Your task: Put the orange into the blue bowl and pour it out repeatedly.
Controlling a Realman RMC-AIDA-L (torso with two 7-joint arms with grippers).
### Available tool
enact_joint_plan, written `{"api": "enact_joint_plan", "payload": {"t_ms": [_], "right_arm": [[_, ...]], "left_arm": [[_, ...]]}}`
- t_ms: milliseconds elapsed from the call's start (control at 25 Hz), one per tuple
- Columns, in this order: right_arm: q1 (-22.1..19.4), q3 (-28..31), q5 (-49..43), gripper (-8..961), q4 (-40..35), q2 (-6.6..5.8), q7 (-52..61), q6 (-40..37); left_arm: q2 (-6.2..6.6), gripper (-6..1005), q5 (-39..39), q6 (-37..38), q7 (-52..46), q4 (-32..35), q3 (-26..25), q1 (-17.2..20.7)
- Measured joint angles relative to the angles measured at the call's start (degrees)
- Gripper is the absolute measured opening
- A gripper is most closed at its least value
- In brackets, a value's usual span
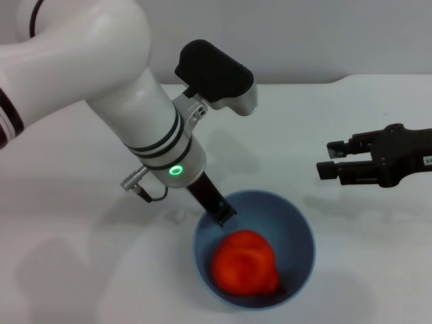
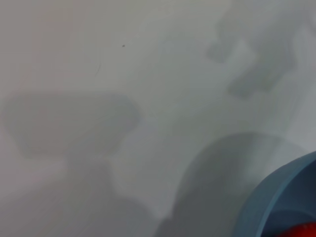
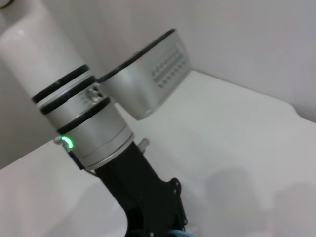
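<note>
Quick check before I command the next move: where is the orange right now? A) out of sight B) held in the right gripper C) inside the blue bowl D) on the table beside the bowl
C: the head view shows the orange lying inside the blue bowl, with the left gripper at the bowl's rim and the right gripper off to the side, holding nothing.

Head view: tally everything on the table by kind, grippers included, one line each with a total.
Fruit: 1, the orange, lying inside the bowl.
Bowls: 1, the blue bowl, on the white table.
Grippers: 2, the left gripper at the bowl's rim, the right gripper open, away to the side above the table.
Total: 4.
</note>
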Motion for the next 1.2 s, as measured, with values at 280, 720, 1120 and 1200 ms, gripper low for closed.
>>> {"api": "enact_joint_plan", "payload": {"t_ms": [280, 720, 1120, 1200], "right_arm": [[-0.4, 0.2, 0.0, 510, 1.5, 0.0, 0.0, 1.2], [-1.6, 1.6, 0.0, 510, 2.8, -0.01, 0.1, 3.7], [-1.7, 7.6, 2.5, 510, 6.9, 0.0, 0.1, 6.2], [-1.8, 10.8, 7.3, 510, 10.6, -0.19, -0.1, 6.5]], "left_arm": [[0.29, 132, 0.3, -3.6, 0.0, 0.2, -0.7, 1.1], [0.84, 342, -1.2, -4.7, 3.3, 6.4, -14.9, 7.1], [1.21, 537, -29.4, -2.3, 21.1, 6.4, -39.7, 18.5], [1.25, 536, -41.7, -1.5, 28.2, 2.1, -44.5, 21.1]]}}
